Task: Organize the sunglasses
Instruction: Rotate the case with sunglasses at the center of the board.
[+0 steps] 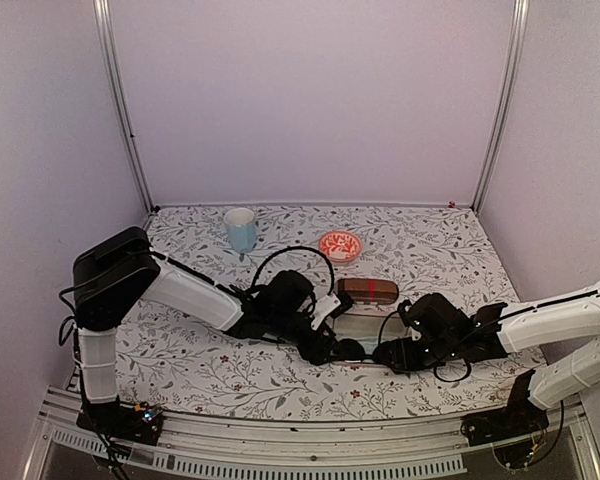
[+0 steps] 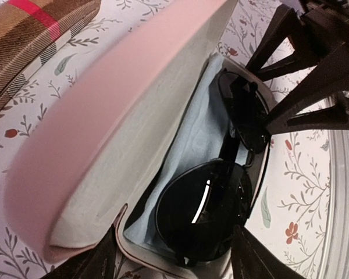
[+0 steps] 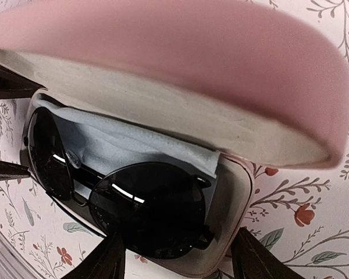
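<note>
Pink case lid (image 2: 104, 133) blurred close-up; brown case (image 2: 29, 40) cropped at edge.

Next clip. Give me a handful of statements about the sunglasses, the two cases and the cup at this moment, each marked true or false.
1. The black sunglasses lie inside the pink case. True.
2. The pink case is shut. False: it stands wide open.
3. A light blue cloth lies under the black sunglasses. True.
4. The brown case is open too. False: it is shut, lying just behind the pink case.
5. The blue cup has tipped onto its side. False: it stands upright near the far edge of the table.
</note>
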Controlling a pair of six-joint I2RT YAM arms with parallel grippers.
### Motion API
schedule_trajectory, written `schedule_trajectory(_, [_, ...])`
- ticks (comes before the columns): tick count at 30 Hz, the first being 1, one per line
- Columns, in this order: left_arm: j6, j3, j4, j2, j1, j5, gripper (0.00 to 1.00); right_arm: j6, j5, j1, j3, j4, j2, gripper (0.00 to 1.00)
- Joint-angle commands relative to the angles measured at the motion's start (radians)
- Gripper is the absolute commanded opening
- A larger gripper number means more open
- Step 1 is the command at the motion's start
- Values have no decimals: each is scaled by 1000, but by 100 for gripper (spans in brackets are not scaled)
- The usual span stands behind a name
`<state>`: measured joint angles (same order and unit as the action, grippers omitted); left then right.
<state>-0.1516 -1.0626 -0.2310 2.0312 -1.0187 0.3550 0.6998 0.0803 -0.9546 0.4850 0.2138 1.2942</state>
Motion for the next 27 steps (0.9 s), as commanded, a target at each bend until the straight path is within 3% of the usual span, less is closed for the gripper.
schedule_trajectory(1, [-11,-7,12,28,4,-11,67,16,6,-7,20,-50,27,62])
schedule_trajectory(15, [-15,-7,16,31,4,-41,58,43,-12,-6,3,-91,10,58])
schedule_trajectory(22, [-25,16,-3,-4,7,-26,66,39,-15,-6,-16,-70,-74,77])
schedule_trajectory(27, [-41,36,-24,-28,18,-19,73,35,18,-4,-10,-10,-123,84])
